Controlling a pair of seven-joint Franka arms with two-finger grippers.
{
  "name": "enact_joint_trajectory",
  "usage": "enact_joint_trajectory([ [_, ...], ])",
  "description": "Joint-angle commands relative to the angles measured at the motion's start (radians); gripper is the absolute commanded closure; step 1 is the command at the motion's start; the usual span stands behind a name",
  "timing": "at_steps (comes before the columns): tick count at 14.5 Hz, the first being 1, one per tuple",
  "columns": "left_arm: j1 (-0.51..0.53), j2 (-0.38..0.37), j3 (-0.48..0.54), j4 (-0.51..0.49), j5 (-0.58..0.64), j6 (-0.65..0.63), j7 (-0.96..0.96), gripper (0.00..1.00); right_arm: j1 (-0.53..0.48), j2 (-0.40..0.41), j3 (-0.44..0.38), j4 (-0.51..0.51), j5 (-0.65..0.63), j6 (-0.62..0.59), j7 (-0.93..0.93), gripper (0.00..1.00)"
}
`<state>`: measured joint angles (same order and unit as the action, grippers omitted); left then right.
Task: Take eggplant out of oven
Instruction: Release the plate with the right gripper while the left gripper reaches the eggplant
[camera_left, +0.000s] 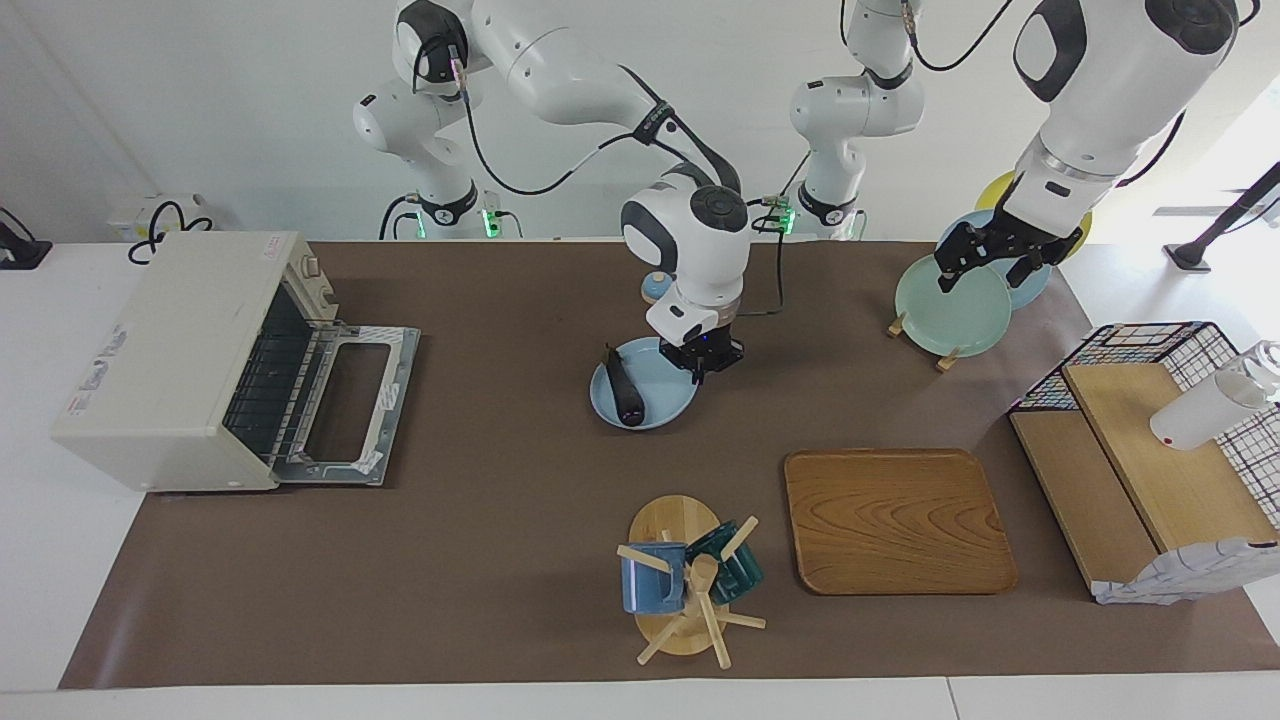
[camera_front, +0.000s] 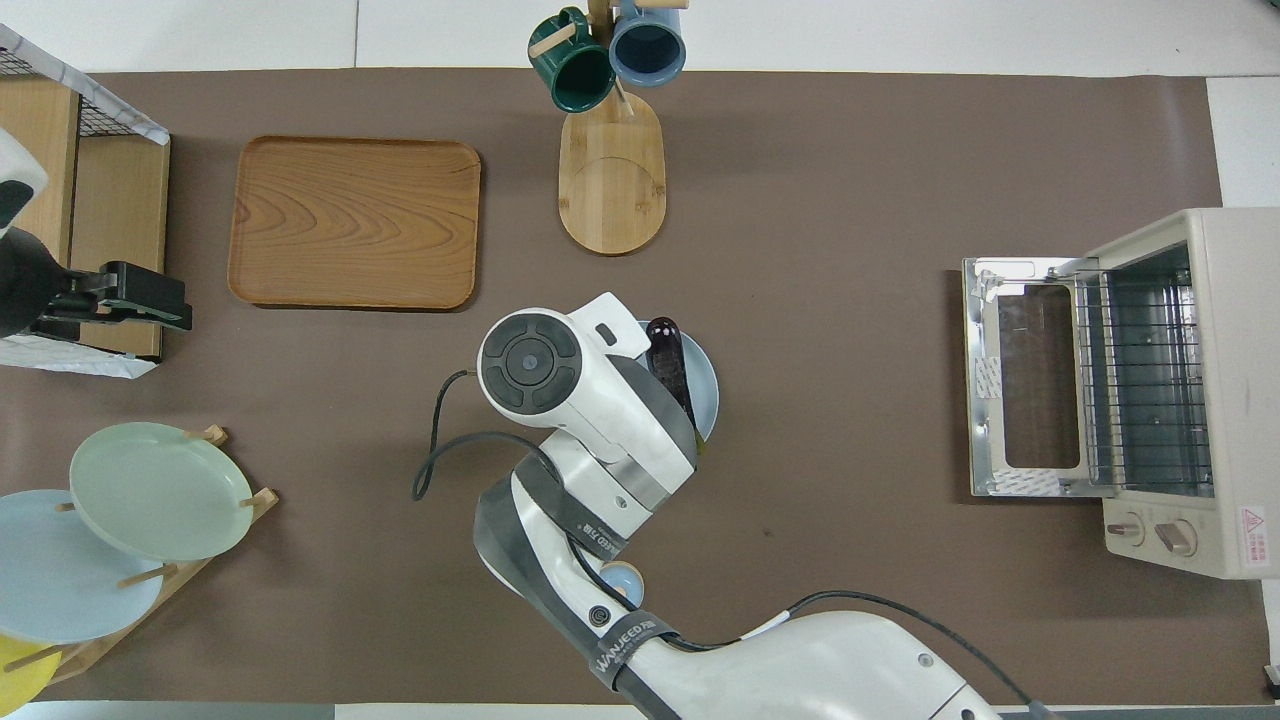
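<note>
Overhead: the white right arm's wrist covers approx. half the round light blue plate (camera_front: 705, 385) and part of the glossy dark purple eggplant (camera_front: 668, 358); right gripper fully hidden there. Facing view: right gripper (camera_left: 704, 366) at plate rim, fingertips too small to read. Stacked plates in wooden rack (camera_front: 60, 560) cut by pic edge.

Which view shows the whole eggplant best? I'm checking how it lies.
The facing view: the eggplant lies fully visible on the light blue plate. In the overhead view, the right arm hides part of it.
</note>
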<state>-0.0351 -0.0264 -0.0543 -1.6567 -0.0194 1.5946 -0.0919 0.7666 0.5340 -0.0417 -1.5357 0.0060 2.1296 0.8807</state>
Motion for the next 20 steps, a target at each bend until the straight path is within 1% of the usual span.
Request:
enact_joint_trajectory([
  [1,0.009,-0.007,-0.005,-0.015,-0.010,0.030,0.003,0.00,-0.049,-0.015,0.011,0.032,0.014,-0.011,-0.005,0.63],
  [2,0.009,-0.007,-0.005,-0.015,-0.010,0.033,0.003,0.00,-0.061,-0.020,0.010,0.038,0.005,-0.040,-0.025,0.61],
  [4,0.009,-0.006,-0.007,-0.017,-0.010,0.053,0.000,0.00,-0.085,-0.072,-0.001,0.032,-0.015,-0.156,-0.135,0.61],
  [6,-0.003,-0.007,-0.007,-0.037,-0.010,0.080,-0.002,0.00,-0.148,-0.118,-0.001,0.013,-0.072,-0.267,-0.201,0.65],
  [7,-0.014,-0.006,-0.009,-0.041,-0.010,0.083,-0.003,0.00,-0.183,-0.146,-0.001,-0.032,-0.096,-0.301,-0.232,0.70],
  [8,-0.032,-0.001,-0.012,-0.049,-0.010,0.088,-0.023,0.00,-0.220,-0.179,-0.001,-0.100,-0.112,-0.303,-0.262,0.72],
  [10,-0.093,-0.001,-0.013,-0.093,-0.011,0.140,-0.118,0.00,-0.282,-0.235,-0.001,-0.232,-0.161,-0.287,-0.310,0.80],
  [12,-0.178,0.011,-0.013,-0.142,-0.028,0.217,-0.213,0.00,-0.329,-0.265,-0.001,-0.326,-0.223,-0.255,-0.345,0.84],
  [14,-0.254,0.069,-0.013,-0.147,-0.062,0.281,-0.279,0.00,-0.404,-0.288,-0.001,-0.423,-0.262,-0.170,-0.391,0.85],
  [15,-0.314,0.109,-0.012,-0.147,-0.073,0.336,-0.333,0.00,-0.455,-0.295,-0.001,-0.466,-0.265,-0.122,-0.431,0.85],
  [16,-0.357,0.143,-0.013,-0.147,-0.073,0.385,-0.369,0.00,-0.493,-0.304,-0.001,-0.497,-0.265,-0.096,-0.469,0.85],
  [18,-0.443,0.210,-0.013,-0.147,-0.076,0.483,-0.429,0.00,-0.536,-0.307,-0.001,-0.532,-0.265,-0.053,-0.508,0.85],
  [20,-0.489,0.250,-0.015,-0.153,-0.085,0.539,-0.437,0.00,-0.561,-0.312,-0.001,-0.557,-0.267,-0.021,-0.532,0.85],
])
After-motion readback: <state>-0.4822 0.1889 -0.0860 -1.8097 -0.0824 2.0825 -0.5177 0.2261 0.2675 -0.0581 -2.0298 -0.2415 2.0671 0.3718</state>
